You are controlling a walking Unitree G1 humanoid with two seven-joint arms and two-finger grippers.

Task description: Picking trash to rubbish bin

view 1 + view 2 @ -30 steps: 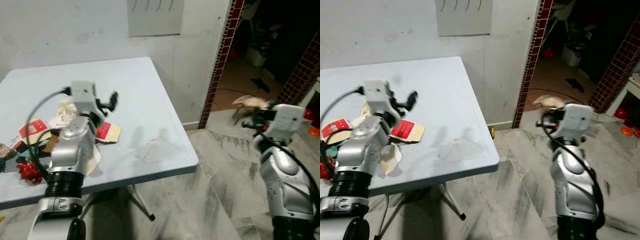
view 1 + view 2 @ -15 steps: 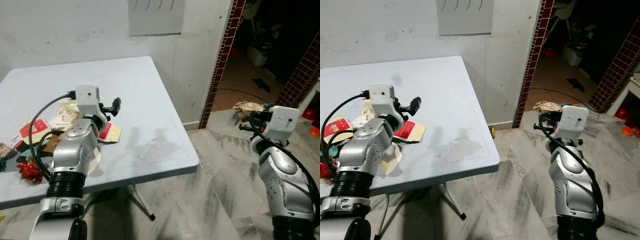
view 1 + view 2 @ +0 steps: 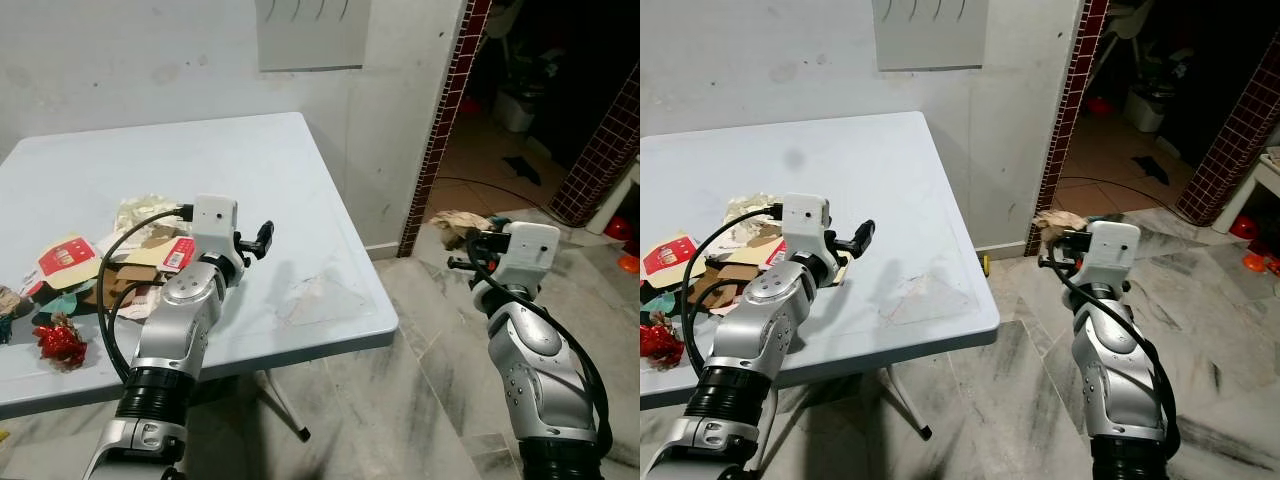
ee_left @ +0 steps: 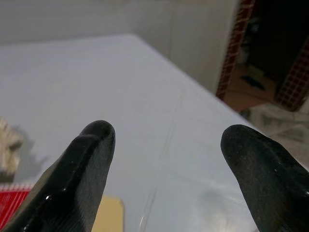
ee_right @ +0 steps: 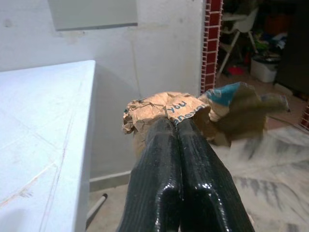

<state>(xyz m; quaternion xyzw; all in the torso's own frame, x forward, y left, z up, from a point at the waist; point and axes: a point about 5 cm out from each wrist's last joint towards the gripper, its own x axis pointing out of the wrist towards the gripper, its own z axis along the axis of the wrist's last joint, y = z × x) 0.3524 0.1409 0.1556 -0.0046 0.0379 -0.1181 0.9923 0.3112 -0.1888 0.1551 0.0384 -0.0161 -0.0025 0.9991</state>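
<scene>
Two black fingers (image 5: 159,169) of the right gripper (image 5: 176,123) press together, pinching a crumpled brown paper wrapper (image 5: 193,113) held in the air over the marble floor (image 3: 420,330), off the table's right edge; the left gripper (image 3: 262,240) hovers above the white table (image 3: 300,200), fingers spread apart and holding nothing; a litter pile (image 3: 110,270) lies on the table's left side; beyond, a tiled doorway (image 3: 450,120).

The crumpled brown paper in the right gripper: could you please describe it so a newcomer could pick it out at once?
Look right of the white table, over the marble floor near the red-tiled doorway. There the right gripper holds a crumpled brown paper, jaws shut on it. Unlike the trash pile lying on the table, it is held in the air and bears blue print.
</scene>
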